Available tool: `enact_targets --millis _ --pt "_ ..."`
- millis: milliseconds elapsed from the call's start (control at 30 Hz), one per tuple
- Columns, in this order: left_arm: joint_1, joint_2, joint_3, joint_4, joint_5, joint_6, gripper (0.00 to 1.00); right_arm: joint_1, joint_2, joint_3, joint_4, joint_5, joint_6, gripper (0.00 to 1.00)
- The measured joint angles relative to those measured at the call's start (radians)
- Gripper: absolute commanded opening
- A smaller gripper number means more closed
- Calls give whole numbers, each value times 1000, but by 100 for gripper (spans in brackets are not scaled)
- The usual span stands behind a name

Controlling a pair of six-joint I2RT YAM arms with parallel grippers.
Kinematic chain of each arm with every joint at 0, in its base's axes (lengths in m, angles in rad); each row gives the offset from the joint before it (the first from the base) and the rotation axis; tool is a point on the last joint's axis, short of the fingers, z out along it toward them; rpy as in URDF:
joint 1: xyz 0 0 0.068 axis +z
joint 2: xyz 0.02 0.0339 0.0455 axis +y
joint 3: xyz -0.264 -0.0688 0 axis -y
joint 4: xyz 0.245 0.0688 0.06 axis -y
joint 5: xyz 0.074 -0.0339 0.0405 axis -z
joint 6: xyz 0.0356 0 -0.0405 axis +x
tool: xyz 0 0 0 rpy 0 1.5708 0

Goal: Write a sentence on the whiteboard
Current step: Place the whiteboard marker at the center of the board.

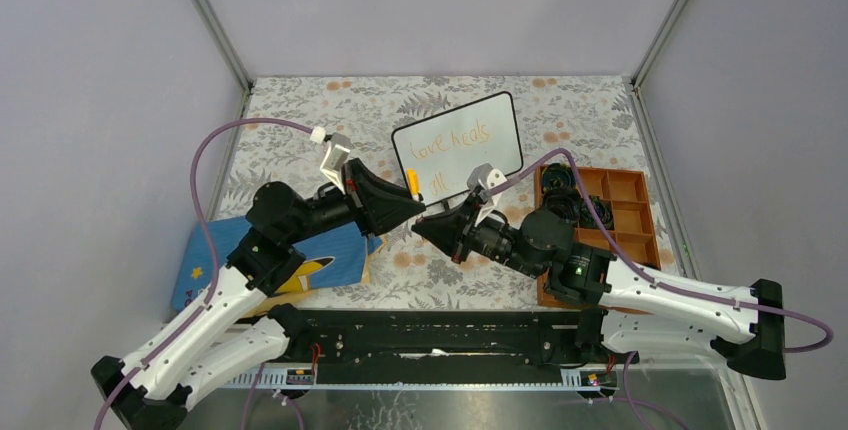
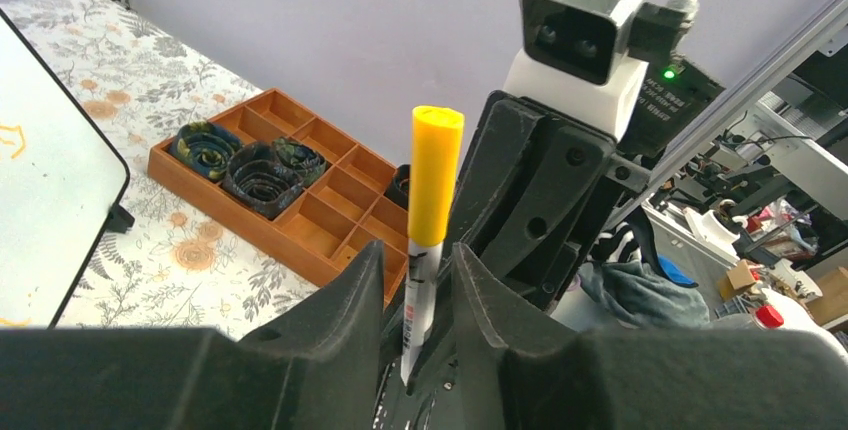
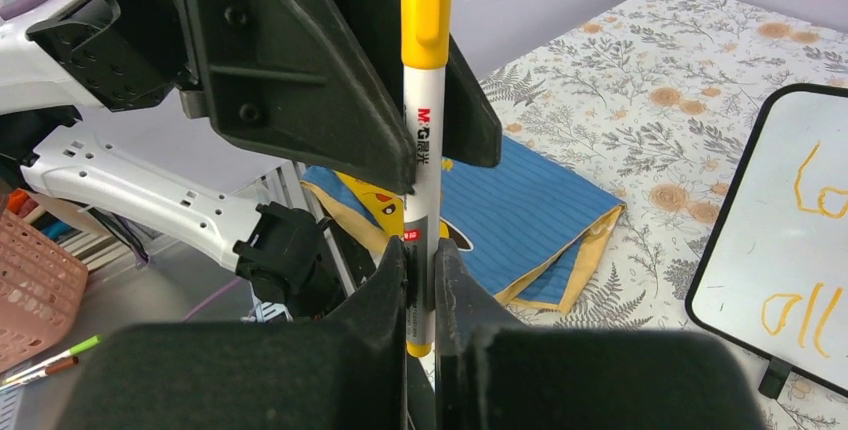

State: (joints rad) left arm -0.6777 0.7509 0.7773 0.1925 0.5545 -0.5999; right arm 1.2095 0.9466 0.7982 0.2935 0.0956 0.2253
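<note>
Whiteboard (image 1: pixel 503 110): we see it lying askew at the far middle of the table, face up and within reach of both arms.
Blue cloth (image 1: pixel 335 255): it lies flat by the left arm, well apart from the board. We judge it is kept there as a wiper.
Tray (image 1: pixel 640 212): this orange divided box sits to the right of the board, beside the right arm.
Sentence (image 1: pixel 452 140): the thin orange words read "love heals" with "all" beneath, so the writing looks done to us.
Left gripper (image 2: pixel 418 260): its fingers are spread loosely either side of the marker without pinching it.
Right gripper (image 3: pixel 420 250): its fingers are pressed tight on the marker's lower barrel and hold it upright. We take this for a hand-over.
Rolls (image 2: pixel 262 172): three dark coils fill neighbouring cells, and most of the other cells we can see look bare.
Marker (image 3: pixel 424 165): it is yellow-capped and held in the air between the two claws.
</note>
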Motion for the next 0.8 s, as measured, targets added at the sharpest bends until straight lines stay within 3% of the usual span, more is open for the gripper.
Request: enact_targets --millis 100,300,333,367,467,533,800 --pt "0 16 -8 4 3 -8 29 0 -3 -7 12 3 0 0" --pt "0 31 -15 32 13 -19 1 -1 -6 -18 18 22 4 0" --pt "0 31 -16 35 13 -19 0 -2 -6 -18 18 24 6 2" --pt "0 31 -17 39 11 -19 0 -2 -7 -18 19 26 7 12" --pt "-2 26 -18 31 -15 -17 0 -2 -8 -18 18 36 15 57" --pt "-1 18 -13 -14 -92 0 0 -2 -14 -18 -5 50 18 77" --pt "64 116 195 -415 -507 107 0 -2 -143 -39 -167 248 44 96"
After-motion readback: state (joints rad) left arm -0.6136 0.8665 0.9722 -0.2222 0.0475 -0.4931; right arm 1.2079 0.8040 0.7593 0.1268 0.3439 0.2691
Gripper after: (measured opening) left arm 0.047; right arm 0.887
